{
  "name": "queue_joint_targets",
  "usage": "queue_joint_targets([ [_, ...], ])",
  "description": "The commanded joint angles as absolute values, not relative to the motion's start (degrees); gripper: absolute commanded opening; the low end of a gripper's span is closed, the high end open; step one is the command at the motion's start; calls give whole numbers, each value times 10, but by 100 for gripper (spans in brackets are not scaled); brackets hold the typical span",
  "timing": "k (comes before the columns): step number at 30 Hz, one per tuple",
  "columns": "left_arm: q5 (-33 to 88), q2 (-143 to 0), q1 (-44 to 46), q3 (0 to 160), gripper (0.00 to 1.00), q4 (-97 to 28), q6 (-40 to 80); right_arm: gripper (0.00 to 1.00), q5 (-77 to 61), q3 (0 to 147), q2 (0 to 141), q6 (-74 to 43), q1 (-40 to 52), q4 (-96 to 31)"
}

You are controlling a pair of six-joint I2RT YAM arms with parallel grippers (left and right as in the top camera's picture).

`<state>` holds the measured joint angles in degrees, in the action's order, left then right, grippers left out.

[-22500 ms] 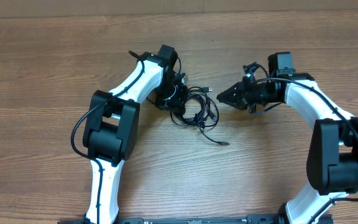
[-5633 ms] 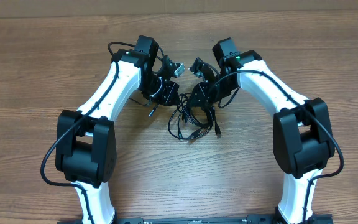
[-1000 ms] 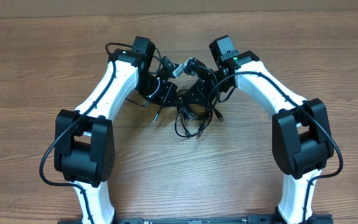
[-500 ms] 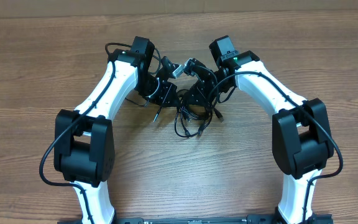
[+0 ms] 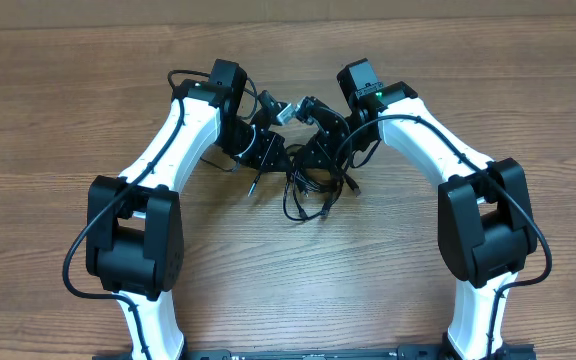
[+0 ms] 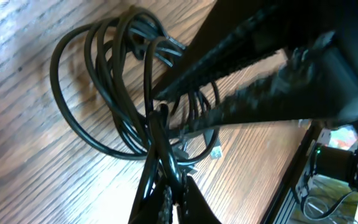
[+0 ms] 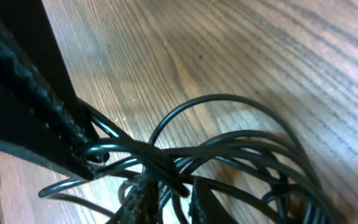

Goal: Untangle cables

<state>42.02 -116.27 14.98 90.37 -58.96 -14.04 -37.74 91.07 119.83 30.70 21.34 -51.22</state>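
Treat the task as barely begun. Find the cables gathered in one knot of overlapping loops near the centre of the desk, well apart from all four corners and somewhat closer to the far edge than to the near one. Count no single cord drawn clear and laid by itself; regard every separation as work left. Note loose ends trailing from the knot toward the near edge, among them a silver-tipped plug end lying on the wood just beside the loops.

Read the left gripper as pressed together at its tips on a few strands where the loops cross, with the main coil spreading away from it over the wood. Read the right gripper as still slightly open, closing on strands between its tips, with the loops fanning out beyond. Place both pairs of tips in the same knot, just beside each other, on the side of the bundle facing the far edge. Cannot tell from these views which cord sits in which claw, nor whether the strands between the tips belong to one cord.

Judge as left: drawing the pinch points apart to open the crossings, freeing one cord, setting it apart on bare wood, then repeating for each other cord.
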Motion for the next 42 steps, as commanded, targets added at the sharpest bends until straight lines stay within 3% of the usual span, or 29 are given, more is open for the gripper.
queue_joint_targets([
  [1, 469, -1160, 165, 908, 4, -582, -166, 28, -418, 922, 1179, 335, 241, -511],
  [2, 484, -1160, 165, 908, 4, -582, -168, 32, -429, 922, 1179, 335, 241, -511],
  [6, 489, -1160, 165, 908, 4, -583, -174, 26, -432, 922, 1179, 336, 241, -510],
  [10, 487, -1160, 165, 908, 4, -586, -176, 31, -429, 922, 1179, 350, 239, -507],
  [13, 486, -1160, 165, 908, 4, -587, -178, 6, -430, 922, 1179, 350, 239, -502],
  [14, 482, -1160, 165, 908, 4, -587, -178, 4, -429, 922, 1179, 350, 239, -502],
  [31, 353, -1160, 165, 908, 4, -588, -155, 4, -398, 922, 1179, 348, 208, -568],
  [42, 209, -1160, 166, 898, 4, -548, -9, 4, -414, 922, 1179, 247, 165, -586],
])
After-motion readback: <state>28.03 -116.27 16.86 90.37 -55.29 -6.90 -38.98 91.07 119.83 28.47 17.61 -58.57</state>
